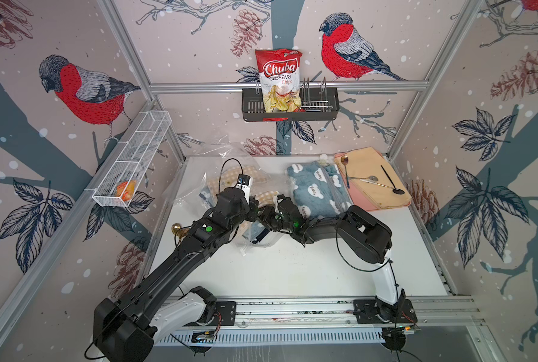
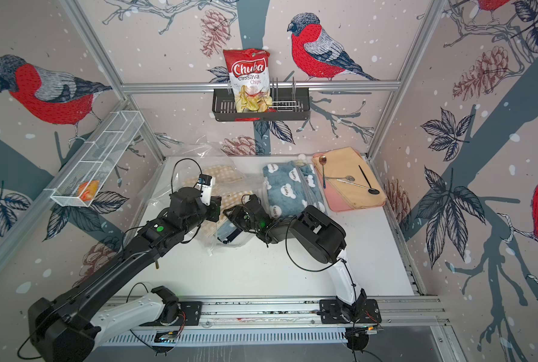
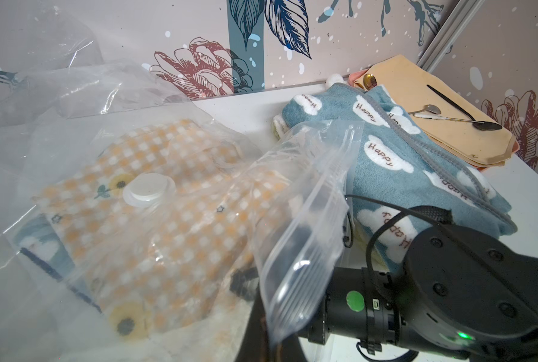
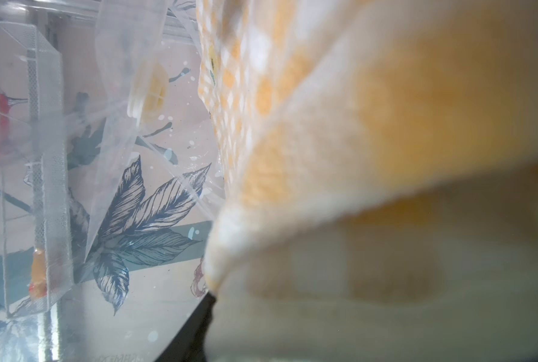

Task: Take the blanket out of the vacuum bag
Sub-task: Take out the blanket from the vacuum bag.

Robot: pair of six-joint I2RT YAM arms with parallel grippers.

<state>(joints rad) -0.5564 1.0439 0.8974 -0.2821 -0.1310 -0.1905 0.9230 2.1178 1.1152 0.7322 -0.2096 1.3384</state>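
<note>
The vacuum bag (image 1: 195, 185) lies on the left half of the tabletop (image 1: 292, 266), at about 10 o'clock from its centre. The far end is crumpled up against the back-left corner. Its long axis seems to run from 11 o'clock to 5 o'clock, with the mouth at the 5 o'clock end, where the small white slider clip (image 1: 243, 251) sits on the edge. The checked orange-and-white blanket (image 3: 183, 238) is inside, folded under the round valve cap (image 3: 148, 189). It appears to lie along the same line as the bag.

The left gripper (image 1: 254, 209) comes in from 7 o'clock with its fingers closed. In the left wrist view the bag's zip edge (image 3: 308, 225) stands up off the tabletop towards that camera. The fingers are probably pinching this upper lip and lifting it, which would hold the mouth open and keep the bag from sliding.

The right gripper (image 1: 265, 217) enters from 4 o'clock, straight into that opening. Its wrist view looks out through the plastic from inside the bag, with blanket folds pressed close to the lens. Only one dark finger (image 4: 203, 316) shows there, so how wide the fingers stand, and whether they hold cloth, cannot be told.

A blue cloud-print blanket (image 1: 314, 188) lies loose at 1 o'clock, just beside the bag.
</note>
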